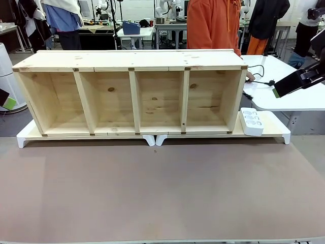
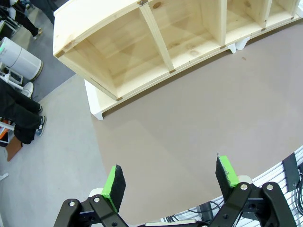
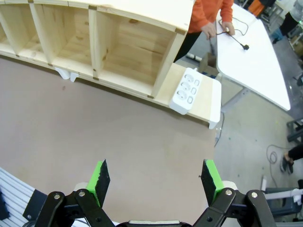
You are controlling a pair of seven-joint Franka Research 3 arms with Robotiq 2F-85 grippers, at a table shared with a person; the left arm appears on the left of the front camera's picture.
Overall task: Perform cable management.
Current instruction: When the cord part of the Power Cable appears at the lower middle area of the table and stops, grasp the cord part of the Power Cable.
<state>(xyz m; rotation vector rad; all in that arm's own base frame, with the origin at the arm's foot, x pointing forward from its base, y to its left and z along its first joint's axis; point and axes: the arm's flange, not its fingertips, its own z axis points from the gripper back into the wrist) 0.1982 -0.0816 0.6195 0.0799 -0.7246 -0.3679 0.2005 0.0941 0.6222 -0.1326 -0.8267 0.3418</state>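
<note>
The thin black cable [image 3: 235, 35] lies on the white side table [image 3: 258, 66] beyond the shelf's right end, its small plug [image 3: 246, 47] resting on the tabletop. A person in orange holds the cable's near part in a hand [image 3: 222, 28]. The front view has the cable [image 1: 259, 81] and plug [image 1: 271, 82] just right of the wooden shelf [image 1: 134, 91]. My right gripper [image 3: 155, 176] hangs open and empty high over the brown table, far from the cable. My left gripper [image 2: 170, 177] is open and empty above the table's left part.
The four-bay wooden shelf [image 3: 123, 42] lies on its side on white risers [image 1: 150, 139]. A white power strip [image 1: 252, 121] leans at its right end. Green-padded fingertips show at the left edge [image 1: 7, 101] and right side [image 1: 277, 91]. Brown table surface [image 1: 162, 188] stretches in front.
</note>
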